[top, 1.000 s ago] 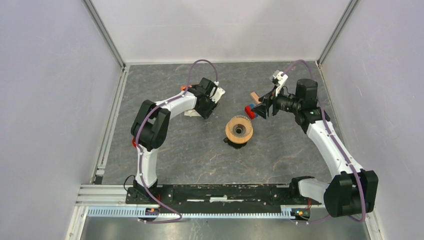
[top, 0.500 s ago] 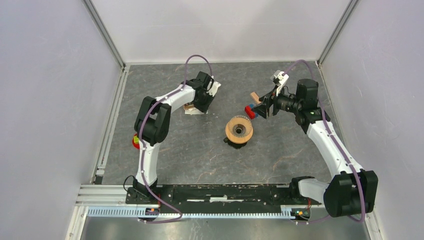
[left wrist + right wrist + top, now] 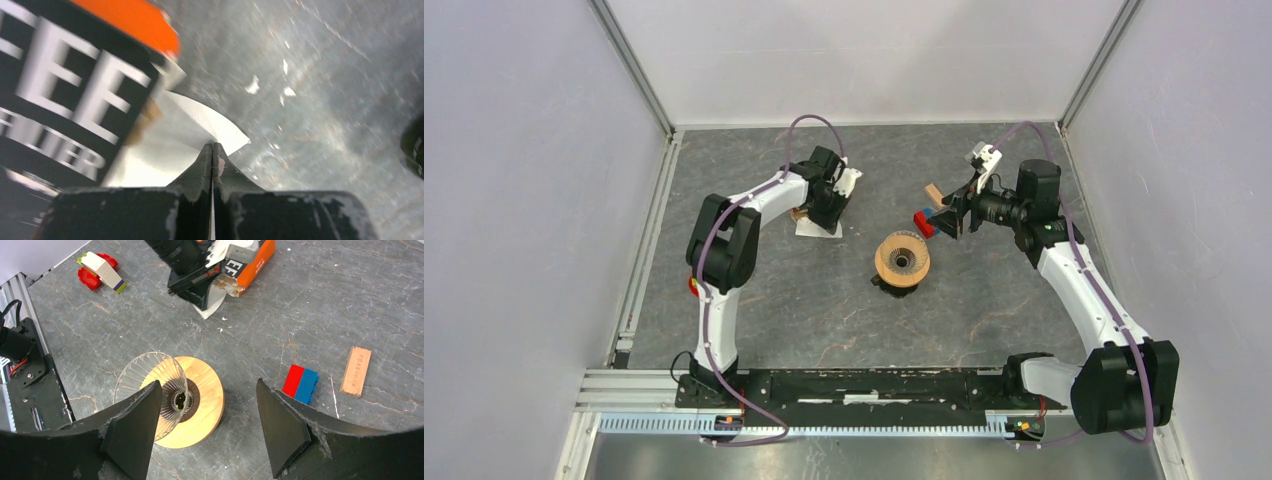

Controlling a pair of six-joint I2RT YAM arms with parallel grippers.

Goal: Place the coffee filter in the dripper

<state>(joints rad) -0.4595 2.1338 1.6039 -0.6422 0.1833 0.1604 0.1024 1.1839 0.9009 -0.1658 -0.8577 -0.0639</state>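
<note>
The coffee filter (image 3: pixel 200 122) is a white paper fan lying partly under the orange-and-black packet (image 3: pixel 75 85). My left gripper (image 3: pixel 213 146) is shut on the filter's edge, with a sliver of white paper between the pressed jaws. From above, that gripper (image 3: pixel 824 208) sits over the filter (image 3: pixel 817 229) at the back left. The dripper (image 3: pixel 902 260) stands mid-table, a clear ribbed funnel (image 3: pixel 172 380) on a round tan base with a dark centre. My right gripper (image 3: pixel 209 385) hangs open above and just right of it, holding nothing.
A red-and-blue brick (image 3: pixel 300 384) and a small wooden block (image 3: pixel 356 371) lie right of the dripper. A red, white and yellow brick toy (image 3: pixel 100 270) sits near the left arm. The packet (image 3: pixel 252 262) lies behind the left gripper. Walls enclose the table on three sides.
The left gripper has shifted a little to the front and closed its jaws onto the filter. The right arm and the dripper have stayed put.
</note>
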